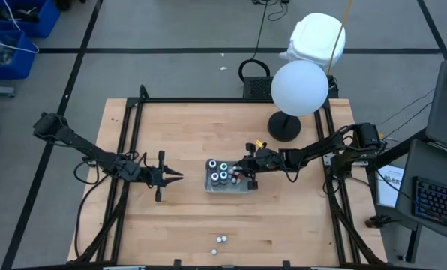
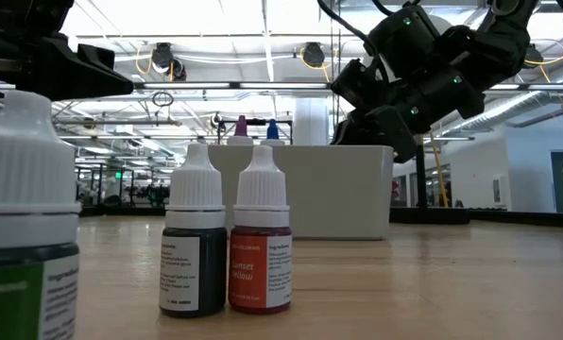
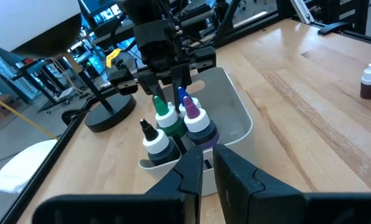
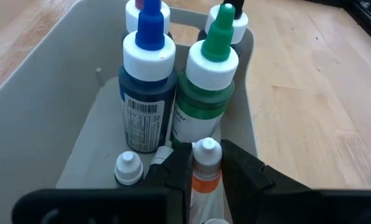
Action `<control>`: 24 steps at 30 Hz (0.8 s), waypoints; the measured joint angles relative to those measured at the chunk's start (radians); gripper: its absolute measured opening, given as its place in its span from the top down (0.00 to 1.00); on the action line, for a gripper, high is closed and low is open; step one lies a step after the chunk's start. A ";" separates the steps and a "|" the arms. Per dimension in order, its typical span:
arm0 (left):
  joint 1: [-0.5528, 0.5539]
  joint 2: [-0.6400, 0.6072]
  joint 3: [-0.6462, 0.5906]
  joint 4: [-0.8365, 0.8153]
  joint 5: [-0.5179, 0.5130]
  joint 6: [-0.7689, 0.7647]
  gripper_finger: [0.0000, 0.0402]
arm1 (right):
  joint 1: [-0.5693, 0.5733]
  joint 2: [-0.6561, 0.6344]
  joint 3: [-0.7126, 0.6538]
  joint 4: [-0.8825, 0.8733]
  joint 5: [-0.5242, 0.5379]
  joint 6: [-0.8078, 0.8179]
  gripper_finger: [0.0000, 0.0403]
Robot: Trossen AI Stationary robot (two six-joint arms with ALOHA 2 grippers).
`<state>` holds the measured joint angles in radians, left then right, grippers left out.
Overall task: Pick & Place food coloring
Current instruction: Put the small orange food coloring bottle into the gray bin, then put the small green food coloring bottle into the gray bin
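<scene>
A light grey tray (image 1: 211, 187) stands mid-table and holds upright dropper bottles with blue (image 4: 147, 81), green (image 4: 208, 93), purple and black tips, plus a tiny white-capped bottle (image 4: 128, 169). My right gripper (image 4: 205, 157) is at the tray's right end, shut on a small food coloring bottle (image 4: 205, 171) with a white cap and orange label. My left gripper (image 1: 177, 176) waits slightly open left of the tray, touching nothing. Two more small food coloring bottles (image 2: 195, 246) (image 2: 260, 244) stand upright near the table's front edge. My right gripper pinches the small bottle between its two fingers, on the orange-labelled body just below the white cap (image 4: 204, 182). The fingers slant down from the table's right, and the bottle is held roughly upright, cap up, over the tray's right end. What lies under the bottle is hidden.
A third small bottle (image 2: 26, 236) stands right at the low camera. A black lamp base (image 1: 284, 127) with a white globe stands at the far right of the table. Black frame rails run along the table's left and right edges. Bare wood lies near and left of the tray.
</scene>
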<state>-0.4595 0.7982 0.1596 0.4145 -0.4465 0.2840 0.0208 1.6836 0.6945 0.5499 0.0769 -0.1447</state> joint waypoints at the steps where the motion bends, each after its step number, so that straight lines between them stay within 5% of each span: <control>1: 0.000 0.000 0.000 0.000 0.000 0.000 0.88 | 0.000 0.000 0.000 0.000 0.000 0.000 0.85; 11: 0.000 0.000 0.000 0.000 0.000 0.000 0.88 | 0.000 0.000 -0.001 0.014 -0.001 0.006 0.72; 24: 0.000 0.000 0.000 0.000 0.000 -0.005 0.88 | 0.004 -0.081 0.018 -0.055 0.009 -0.056 0.74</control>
<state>-0.4595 0.7982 0.1596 0.4142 -0.4465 0.2789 0.0249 1.6030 0.7127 0.4949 0.0857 -0.2003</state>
